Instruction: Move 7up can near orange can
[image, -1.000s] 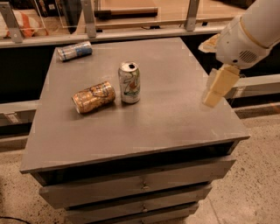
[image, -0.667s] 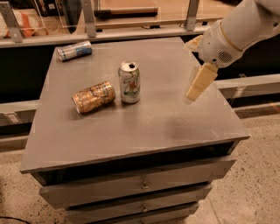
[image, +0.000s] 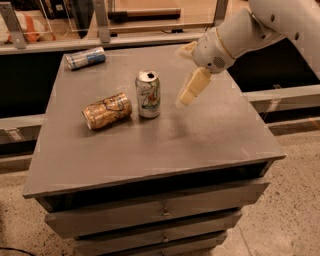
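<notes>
The 7up can (image: 148, 94), whitish-silver with green lettering and a silver top, stands upright near the middle of the grey table (image: 200, 140). The orange can (image: 107, 111), orange-gold and dented, lies on its side just left of it, almost touching. My gripper (image: 186, 75) hangs above the table to the right of the 7up can, about a can's width away, with nothing in it. One cream finger (image: 194, 87) points down-left toward the can; a second finger tip shows behind it near the wrist.
A blue-and-silver can (image: 85, 58) lies on its side at the table's far left corner. The table is a drawer cabinet with drawer fronts (image: 160, 212) below. A railing (image: 100, 42) runs behind it. Speckled floor lies to the right.
My gripper has moved left across the table, from beyond the right edge toward the 7up can. The cans have not moved.
</notes>
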